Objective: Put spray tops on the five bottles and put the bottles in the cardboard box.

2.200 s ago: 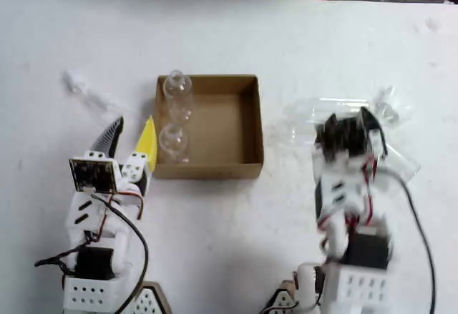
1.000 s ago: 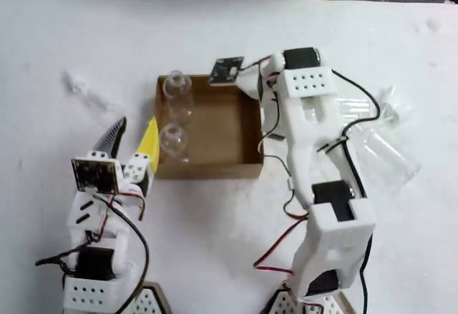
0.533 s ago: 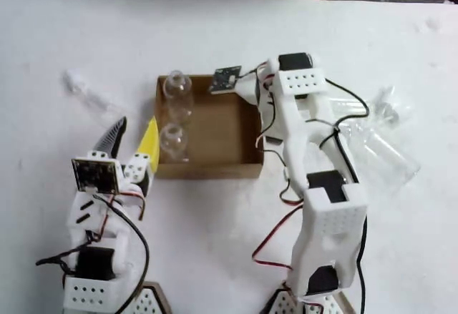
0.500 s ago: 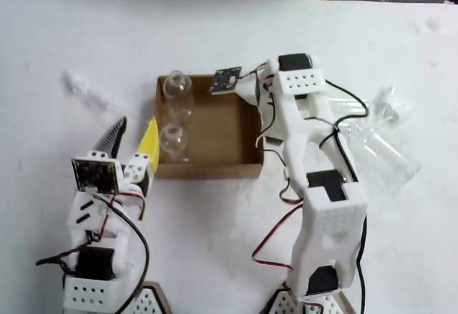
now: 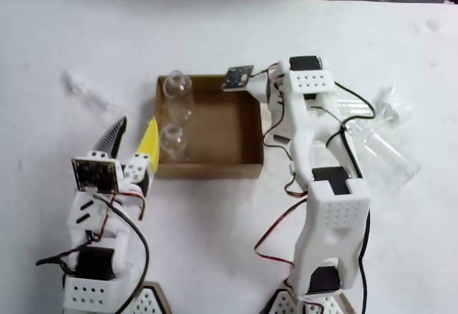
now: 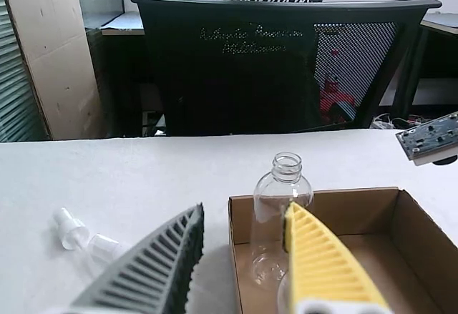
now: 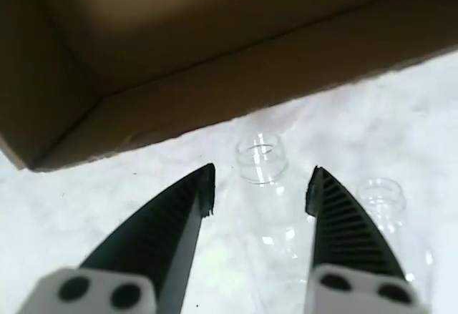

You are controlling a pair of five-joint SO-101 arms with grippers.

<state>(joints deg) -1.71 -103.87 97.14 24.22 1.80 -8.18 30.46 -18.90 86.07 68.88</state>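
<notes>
High view: cardboard box [image 5: 218,124] mid-tabletop [image 5: 215,35], an arm at either side.
Two open-necked bottles stand inside along its left wall, a far bottle [image 5: 177,87] and a near bottle [image 5: 173,141]; two more lie outside its right wall under the right arm [image 5: 315,135], a third bottle [image 7: 262,160] and a fourth bottle [image 7: 381,196]; one spray top [image 6: 70,228] lies left of the box beside a clear cap [image 6: 104,246]; left gripper [image 5: 135,121] is spread, its yellow finger [image 6: 322,264] hiding most of the near bottle from the left wrist; right gripper [image 7: 261,178] is spread over the third bottle's neck, the box wall between it and the inside; the right arm has unfolded forward to the box's far right corner, its wrist lately sliding rightward off the rim; left arm [image 5: 100,207] and boxed bottles have stayed put.
</notes>
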